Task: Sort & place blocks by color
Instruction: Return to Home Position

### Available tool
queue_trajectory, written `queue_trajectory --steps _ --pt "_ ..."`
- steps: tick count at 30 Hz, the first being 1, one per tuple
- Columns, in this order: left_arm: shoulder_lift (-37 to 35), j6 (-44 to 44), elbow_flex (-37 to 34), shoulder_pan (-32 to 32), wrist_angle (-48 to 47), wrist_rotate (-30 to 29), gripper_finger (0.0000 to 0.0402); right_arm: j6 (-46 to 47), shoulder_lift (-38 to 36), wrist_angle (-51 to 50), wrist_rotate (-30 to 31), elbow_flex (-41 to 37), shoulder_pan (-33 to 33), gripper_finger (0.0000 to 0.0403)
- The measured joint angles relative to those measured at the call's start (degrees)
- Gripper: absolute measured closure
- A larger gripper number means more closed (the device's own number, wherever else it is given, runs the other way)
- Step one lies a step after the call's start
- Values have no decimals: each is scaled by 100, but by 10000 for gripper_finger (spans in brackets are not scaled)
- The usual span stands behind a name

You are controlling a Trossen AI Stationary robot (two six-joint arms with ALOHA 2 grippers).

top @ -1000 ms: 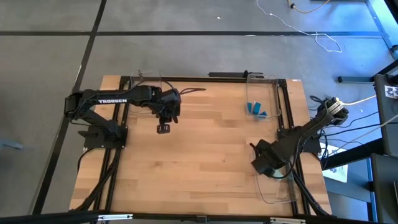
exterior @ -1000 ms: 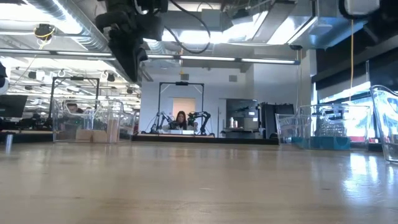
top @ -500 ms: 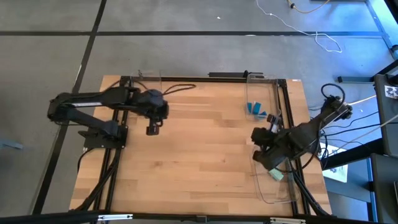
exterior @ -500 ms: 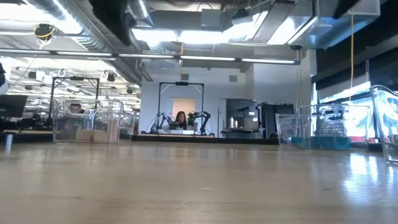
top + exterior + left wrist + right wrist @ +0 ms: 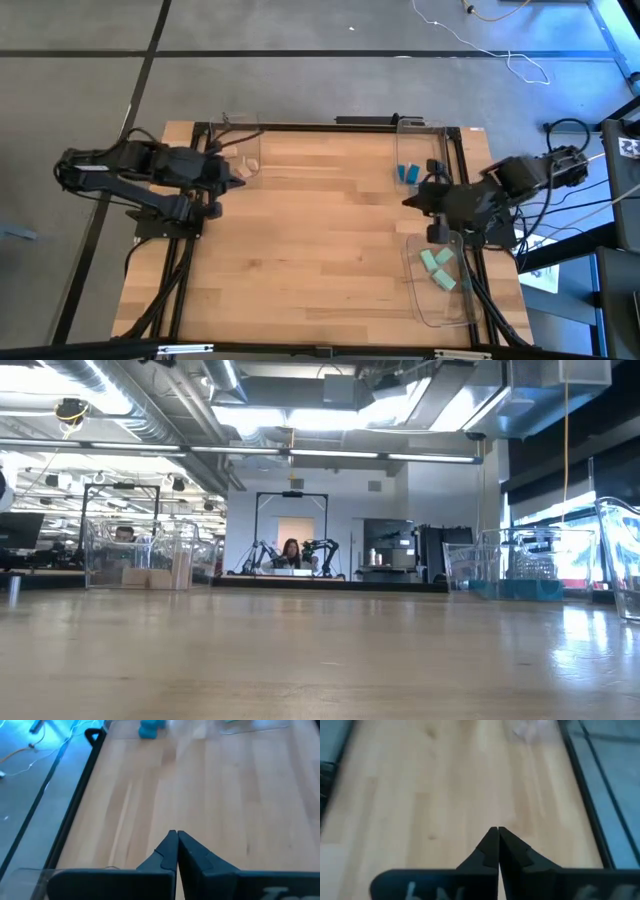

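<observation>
Blue blocks (image 5: 406, 173) lie in a clear tray (image 5: 424, 130) at the table's far right. Mint green blocks (image 5: 437, 266) lie in a second clear tray (image 5: 440, 312) at the near right. Pale tan blocks (image 5: 250, 165) sit in a clear tray (image 5: 238, 132) at the far left and also show in the low view (image 5: 150, 576). My left gripper (image 5: 238, 175) hangs shut and empty above the table's left edge (image 5: 176, 840). My right gripper (image 5: 409, 201) is raised between the two right trays, shut and empty (image 5: 497, 837).
The bare wooden tabletop (image 5: 320, 240) lies between the arms. Black frame rails (image 5: 190, 250) run along the left and right sides. In the low view a person (image 5: 291, 553) sits far off in the room behind the table.
My left gripper has drawn back from over the table toward its left edge and risen out of the low view. My right gripper has lifted out of the near right tray, turned, and gone toward the far edge; the mint green blocks it hid now show in that tray.
</observation>
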Motion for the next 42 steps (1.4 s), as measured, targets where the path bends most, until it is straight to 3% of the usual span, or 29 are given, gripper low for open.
queue_trajectory --steps 4,9,15,22,37,42 --pt "-393 -201 -243 -272 -4 -86 401 -1047 -244 706 -825 -55 -325 403" --pt "-1089 -464 -658 -548 146 -255 401 -1838 -673 1542 -1656 -726 -782 403" --pt "-1863 -430 -926 -713 398 -421 401 -1930 -1465 2124 -1710 -1776 -1246 403" --pt "-2667 -406 -1280 -712 403 -654 401 -1880 -2638 3099 -2323 -3118 -1783 403" --pt "-4820 23 -2423 -710 957 -503 401 -1757 -4565 3705 -2561 -4528 -2108 403" --pt "-4915 178 -2582 -707 891 -397 402 -1762 -5055 4216 -2561 -5155 -2108 403"
